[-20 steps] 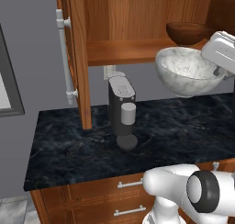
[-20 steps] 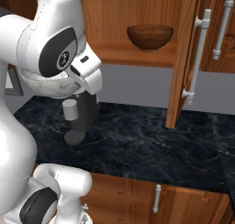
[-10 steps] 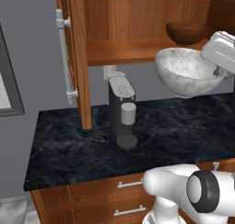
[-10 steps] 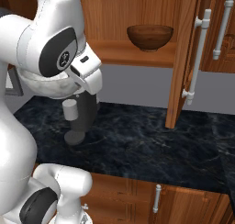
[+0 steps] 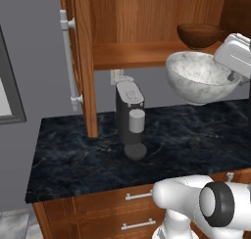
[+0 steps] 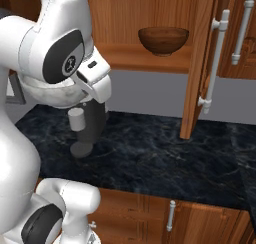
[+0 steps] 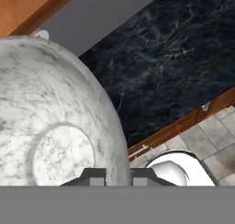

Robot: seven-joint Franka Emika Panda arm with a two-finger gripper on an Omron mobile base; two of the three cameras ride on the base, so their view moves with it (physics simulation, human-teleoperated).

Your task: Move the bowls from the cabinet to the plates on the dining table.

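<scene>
My gripper (image 7: 114, 177) is shut on the rim of the white-grey marbled bowl (image 5: 196, 79), one finger inside and one outside. The bowl (image 7: 50, 126) hangs upright in the air in front of the open cabinet (image 5: 137, 54), just below shelf height and above the counter. In the right base view the arm covers most of the marbled bowl (image 6: 50, 93). The glossy reddish-brown bowl (image 5: 198, 35) sits on the cabinet shelf (image 6: 130, 58), behind and above the held one. The plates and the dining table are out of view.
A dark coffee machine (image 5: 130, 118) stands on the black marble counter (image 5: 73, 159) under the shelf. The cabinet doors (image 5: 81, 61) (image 6: 202, 63) stand open on both sides, with long silver handles. Wooden drawers (image 5: 98, 213) run below the counter edge.
</scene>
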